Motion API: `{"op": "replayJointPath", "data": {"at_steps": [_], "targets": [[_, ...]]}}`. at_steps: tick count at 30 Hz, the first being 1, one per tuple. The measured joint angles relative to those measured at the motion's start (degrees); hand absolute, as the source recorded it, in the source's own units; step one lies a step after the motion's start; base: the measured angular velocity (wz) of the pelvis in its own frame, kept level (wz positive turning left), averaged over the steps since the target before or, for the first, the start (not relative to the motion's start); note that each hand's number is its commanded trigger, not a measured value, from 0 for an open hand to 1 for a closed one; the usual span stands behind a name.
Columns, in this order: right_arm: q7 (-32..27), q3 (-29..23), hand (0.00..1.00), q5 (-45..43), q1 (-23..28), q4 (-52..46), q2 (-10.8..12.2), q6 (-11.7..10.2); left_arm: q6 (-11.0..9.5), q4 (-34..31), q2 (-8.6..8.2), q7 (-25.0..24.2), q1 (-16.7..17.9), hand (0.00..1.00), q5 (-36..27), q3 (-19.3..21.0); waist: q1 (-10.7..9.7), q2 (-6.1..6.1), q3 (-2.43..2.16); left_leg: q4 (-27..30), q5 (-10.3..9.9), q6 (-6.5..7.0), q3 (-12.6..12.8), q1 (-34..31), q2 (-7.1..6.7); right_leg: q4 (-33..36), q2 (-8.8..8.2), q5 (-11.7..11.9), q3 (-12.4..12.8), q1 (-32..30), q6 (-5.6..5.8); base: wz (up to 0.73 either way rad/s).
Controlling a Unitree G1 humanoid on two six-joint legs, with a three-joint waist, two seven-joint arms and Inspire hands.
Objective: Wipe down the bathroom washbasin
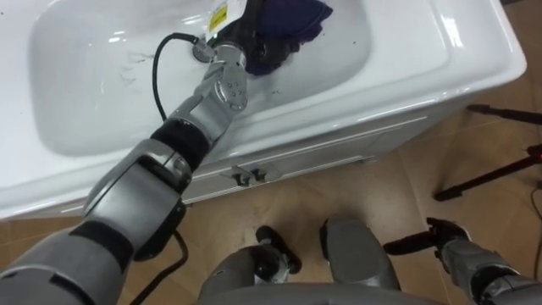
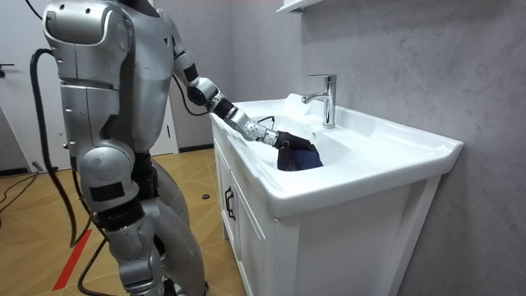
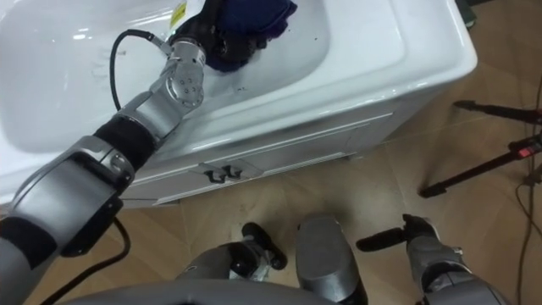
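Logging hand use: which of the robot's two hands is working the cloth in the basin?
The left hand, reaching into the basin and gripping the dark blue cloth; the right hand hangs low, off the basin.

A dark blue cloth [image 1: 292, 21] lay bunched in a crumpled heap inside the glossy white basin [image 1: 76, 93], resting on the sloping inner wall toward the right end of its wide, round-cornered bowl.
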Motion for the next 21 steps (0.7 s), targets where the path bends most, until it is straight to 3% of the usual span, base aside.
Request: {"op": "replayJointPath", "data": {"at_steps": [9, 14, 21], "targets": [[-0.04, 0.04, 0.0, 0.95, -0.39, -0.9, -0.04, -0.36, -0.03, -0.73, -0.29, -0.06, 0.03, 1.0, -1.34, 0.01, 0.22, 1.38, -0.04, 0.15, -0.1, 0.18, 0.11, -0.4, 0.01, -0.06, -0.07, 0.03, -0.08, -0.29, 0.14, 0.0], [-0.47, 0.03, 0.0, 2.42, 0.0, -0.97, -0.18, -1.07, -0.17, -4.68, -0.44, -1.44, 1.69, 1.0, -11.2, -0.01, 0.22, 1.37, -0.04, 0.04, -0.05, 0.2, 0.1, -0.47, -0.1, -0.08, -0.32, -0.03, -0.57, -0.17, 0.24, 0.03], [-0.53, -0.03, 0.0, 2.55, 0.43, -1.08, -0.05, -2.07, -3.14, -7.96, -0.85, -4.07, 4.11, 1.0, -13.7, 0.0, 0.21, 1.01, 0.13, 0.05, 0.12, 0.5, 0.13, -0.43, -0.82, 0.03, -1.21, -0.35, -1.1, 0.18, 0.76, 0.06]]}}
